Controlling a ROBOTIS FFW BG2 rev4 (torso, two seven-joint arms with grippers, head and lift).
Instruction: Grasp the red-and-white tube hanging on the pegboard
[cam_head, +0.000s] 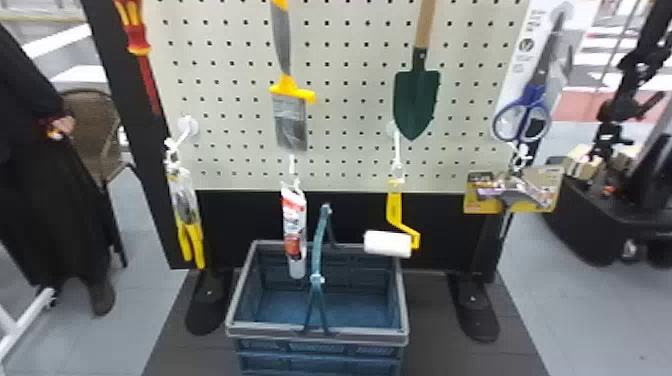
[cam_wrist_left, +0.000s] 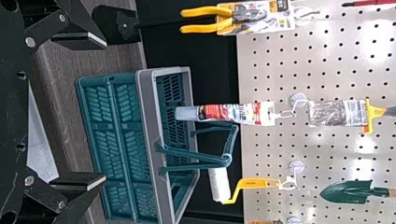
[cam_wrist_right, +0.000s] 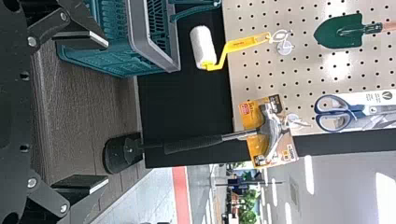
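Red-and-white tube (cam_head: 294, 230) hangs cap-down off a white hook, pale nozzle over the teal basket (cam_head: 315, 332). Left gripper (cam_wrist_left: 95, 111) and right gripper (cam_wrist_right: 95, 112) both spread wide, empty.

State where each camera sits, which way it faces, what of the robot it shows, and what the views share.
Head view: on the head, looking forward and down at the pegboard, red-and-white tube and blue basket.
Left wrist view: on the left wrist, facing the tube; left gripper open at the edge.
Right wrist view: on the right wrist, facing the hammer; right gripper open.
Shared: all three show the paint roller, basket and green trowel.
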